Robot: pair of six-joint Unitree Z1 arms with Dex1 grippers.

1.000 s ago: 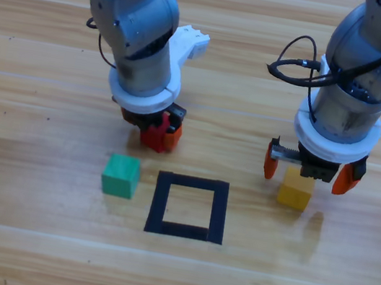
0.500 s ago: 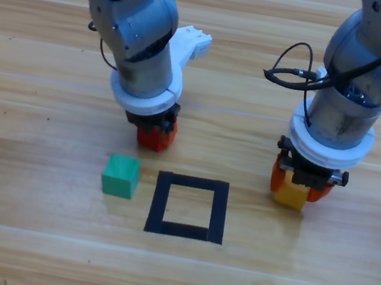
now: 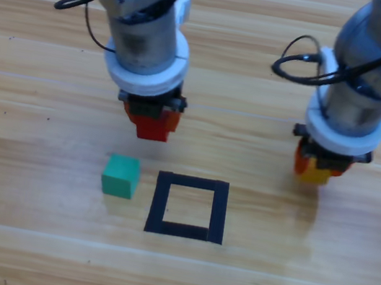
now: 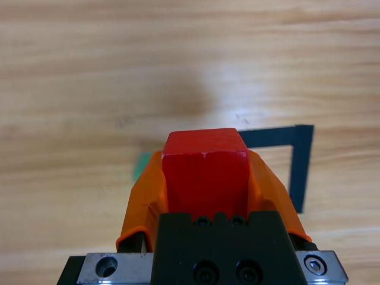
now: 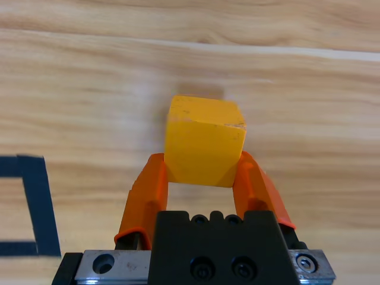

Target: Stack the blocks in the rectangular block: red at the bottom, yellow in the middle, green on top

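My left gripper (image 3: 151, 126) is shut on the red cube (image 4: 205, 172), held above the table behind and left of the black tape square (image 3: 188, 206). My right gripper (image 3: 320, 168) is shut on the yellow cube (image 5: 203, 141), lifted off the wood to the right of the square. The teal-green cube (image 3: 120, 175) rests on the table just left of the tape square; only a sliver of the green cube (image 4: 141, 165) shows past the left jaw in the left wrist view. A corner of the tape square (image 4: 298, 160) shows there, and its edge (image 5: 37, 205) in the right wrist view.
Black cables (image 3: 299, 67) loop off the right arm above the table. Bare wood lies inside the tape square and all along the front of the table.
Both grippers closed on their cubes and rose: the left lifted the red cube, the right took the yellow cube off the table and moved it up and slightly right.
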